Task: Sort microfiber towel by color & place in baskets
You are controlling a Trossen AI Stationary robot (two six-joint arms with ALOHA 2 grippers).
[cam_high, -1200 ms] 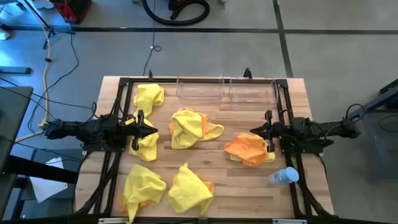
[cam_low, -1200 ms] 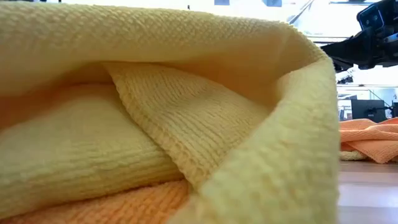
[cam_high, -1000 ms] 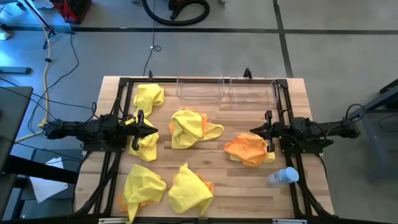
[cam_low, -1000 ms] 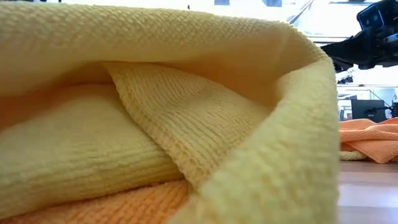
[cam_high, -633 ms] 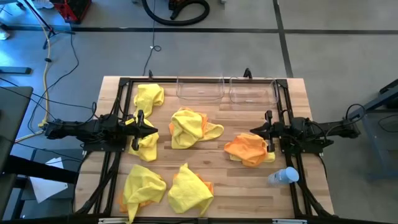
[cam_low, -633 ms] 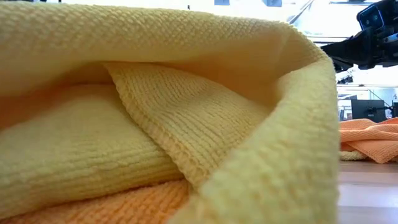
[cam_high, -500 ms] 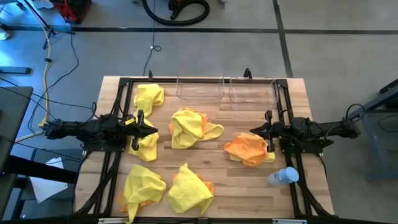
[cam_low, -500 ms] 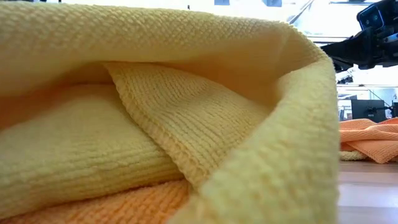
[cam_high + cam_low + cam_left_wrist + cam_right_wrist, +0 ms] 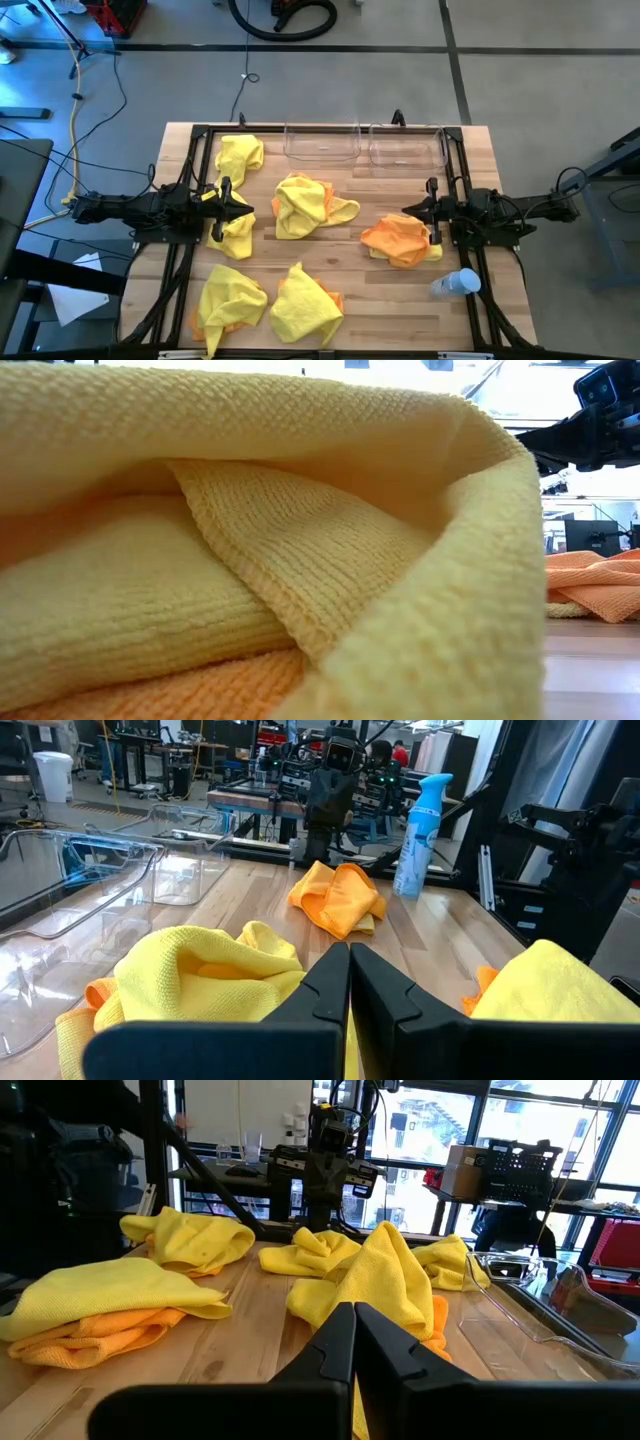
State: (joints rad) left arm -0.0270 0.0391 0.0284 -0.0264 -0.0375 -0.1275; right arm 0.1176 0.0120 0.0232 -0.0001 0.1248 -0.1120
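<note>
Several yellow and orange towels lie crumpled on the wooden table: a yellow one at the far left point(image 9: 240, 155), one by my left gripper point(image 9: 236, 236), a yellow-and-orange heap in the middle point(image 9: 305, 205), an orange one on the right point(image 9: 397, 240), and two yellow-over-orange heaps near the front point(image 9: 230, 300) point(image 9: 303, 305). Two clear baskets point(image 9: 322, 142) point(image 9: 408, 146) stand side by side at the far edge. My left gripper point(image 9: 248, 210) is shut and empty at the table's left. My right gripper point(image 9: 407, 212) is shut and empty at the right, above the orange towel's far edge.
A light-blue spray bottle point(image 9: 455, 284) stands near the front right corner. A black frame point(image 9: 200, 130) runs around the table. In the low view a yellow towel point(image 9: 250, 560) fills most of the picture. Bare wood shows between the middle heap and the baskets.
</note>
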